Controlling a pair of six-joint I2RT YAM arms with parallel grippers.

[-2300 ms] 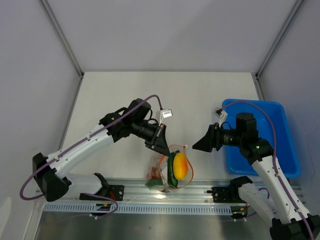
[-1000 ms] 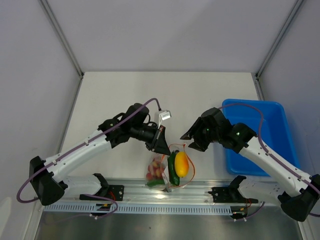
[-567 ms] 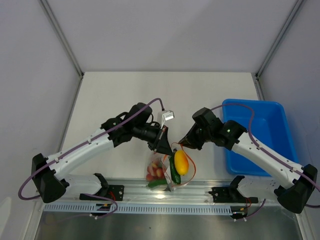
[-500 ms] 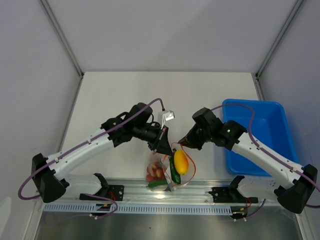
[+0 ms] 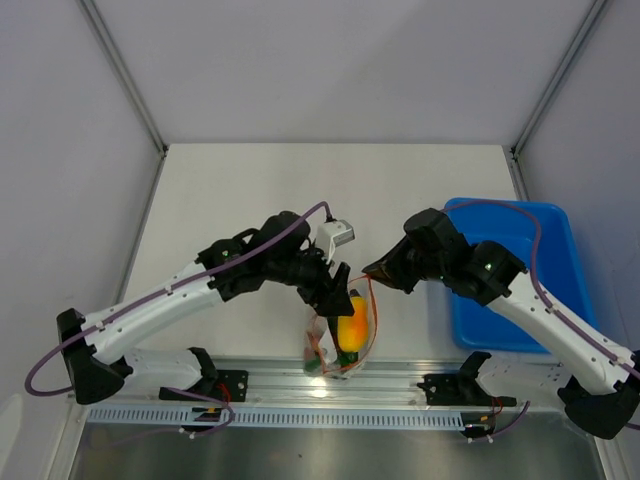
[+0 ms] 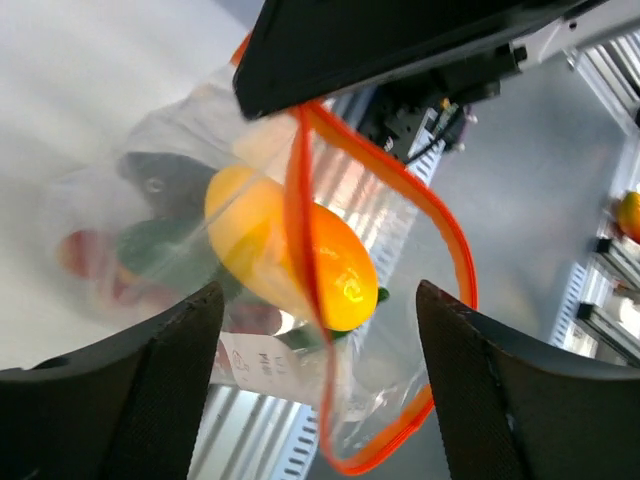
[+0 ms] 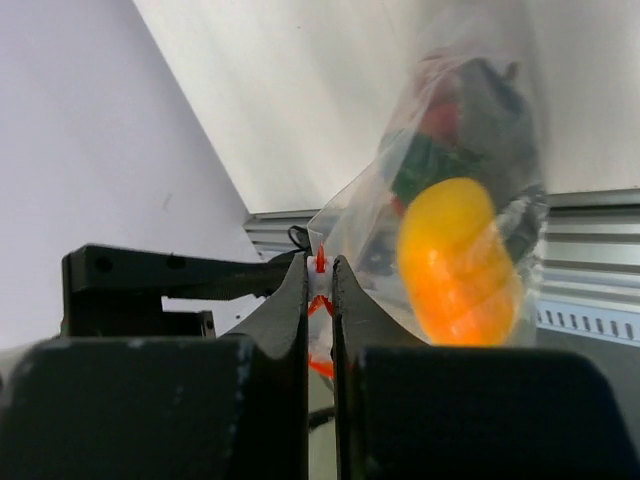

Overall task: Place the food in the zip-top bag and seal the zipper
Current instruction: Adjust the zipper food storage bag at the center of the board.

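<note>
The work cell is a three-sided enclosure. The desk (image 5: 300, 190) has a matte off-white top, flat and unmarked. A pale grey back wall (image 5: 330, 60) closes the far side. A left wall panel (image 5: 60, 170) and a right wall panel (image 5: 605, 110) of the same grey close the sides. Slim aluminium posts (image 5: 125, 75) run along the joints between back and side panels. A slotted aluminium rail (image 5: 280, 380) runs along the near edge of the desk, with a perforated strip (image 5: 330, 416) just below it. Below that lies a brushed grey metal surface (image 5: 350, 455). Lighting is even and diffuse — shadows on the desk are soft, and one bright glare spot shows on the rail.
</note>
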